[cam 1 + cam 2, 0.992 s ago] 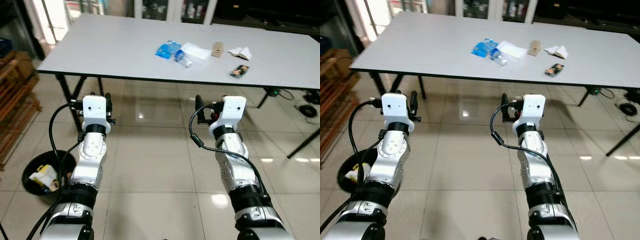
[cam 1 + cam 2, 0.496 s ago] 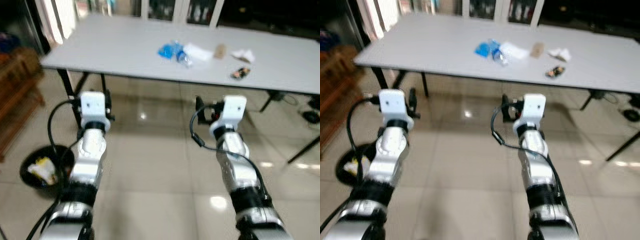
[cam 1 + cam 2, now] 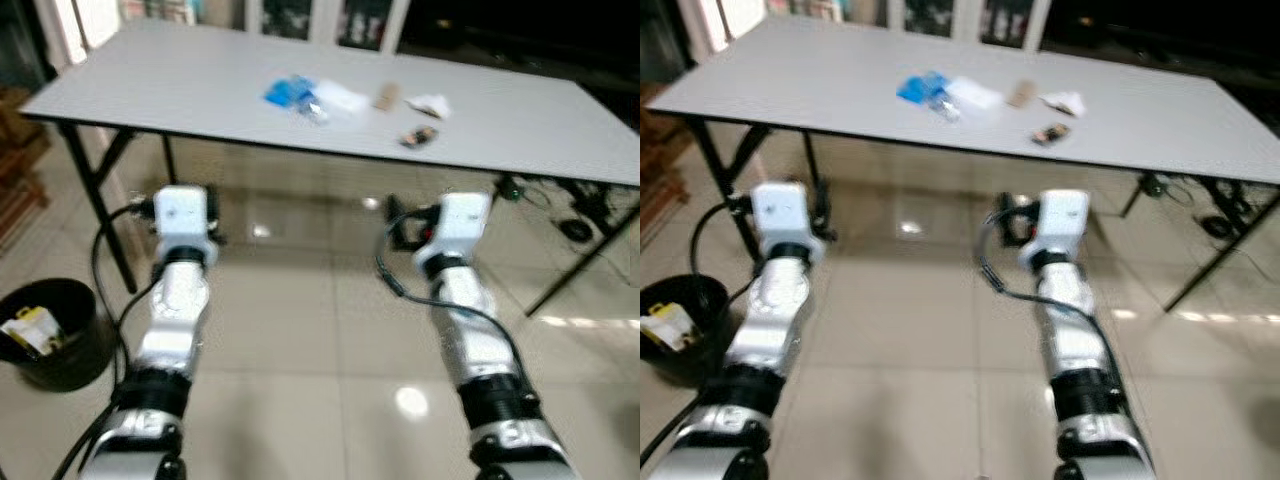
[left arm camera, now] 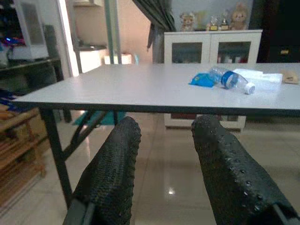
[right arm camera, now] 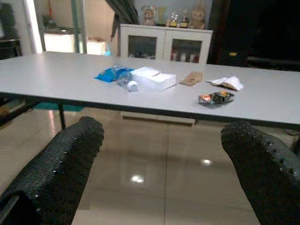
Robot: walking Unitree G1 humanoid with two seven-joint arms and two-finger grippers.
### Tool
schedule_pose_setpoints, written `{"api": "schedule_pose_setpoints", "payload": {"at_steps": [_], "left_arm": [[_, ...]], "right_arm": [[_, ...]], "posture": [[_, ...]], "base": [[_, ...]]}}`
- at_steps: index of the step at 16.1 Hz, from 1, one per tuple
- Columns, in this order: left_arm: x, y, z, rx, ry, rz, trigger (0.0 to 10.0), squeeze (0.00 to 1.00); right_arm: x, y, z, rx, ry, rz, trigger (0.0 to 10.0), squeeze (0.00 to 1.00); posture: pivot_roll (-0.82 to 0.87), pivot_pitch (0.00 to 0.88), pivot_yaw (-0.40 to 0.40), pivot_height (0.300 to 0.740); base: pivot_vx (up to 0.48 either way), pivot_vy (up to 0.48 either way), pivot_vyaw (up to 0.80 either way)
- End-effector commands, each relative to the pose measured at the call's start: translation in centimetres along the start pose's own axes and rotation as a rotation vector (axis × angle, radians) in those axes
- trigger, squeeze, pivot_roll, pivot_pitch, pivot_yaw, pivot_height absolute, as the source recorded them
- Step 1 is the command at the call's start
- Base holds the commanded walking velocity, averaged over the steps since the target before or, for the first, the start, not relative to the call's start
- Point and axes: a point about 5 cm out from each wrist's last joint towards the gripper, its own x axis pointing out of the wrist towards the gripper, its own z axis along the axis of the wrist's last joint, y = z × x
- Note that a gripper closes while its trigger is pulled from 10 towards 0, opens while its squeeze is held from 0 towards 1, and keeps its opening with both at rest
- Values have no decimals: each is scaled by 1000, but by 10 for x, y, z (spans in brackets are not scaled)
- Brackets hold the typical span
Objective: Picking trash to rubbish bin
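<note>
Head view: both grippers, left gripper [image 4: 164,183] and right gripper [image 5: 161,178], fingers apart and empty, should close in squarely on the table [image 3: 160,90] before reaching its trash [image 3: 310,97].

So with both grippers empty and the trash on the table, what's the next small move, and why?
Probably step right along the table. The left gripper and right gripper are open, holding nothing, above and short of the table edge. The plastic bottle and small wrapper lie further in.
</note>
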Motion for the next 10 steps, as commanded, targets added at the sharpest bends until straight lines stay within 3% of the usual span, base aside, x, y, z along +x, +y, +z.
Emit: {"api": "schedule_pose_setpoints", "payload": {"at_steps": [1, 10], "left_arm": [[1, -7, 4, -10, -10, -15, 10000, 0], [2, -7, 4, -13, -3, -23, 10000, 0]], "right_arm": [[0, -8, 4, -2, -7, -15, 10000, 0], [0, -7, 4, 2, 2, -8, 10000, 0]], "posture": [[3, 28, -87, 740], [3, 28, -88, 740]], "base": [[0, -480, 0], [0, -462, 0]]}}
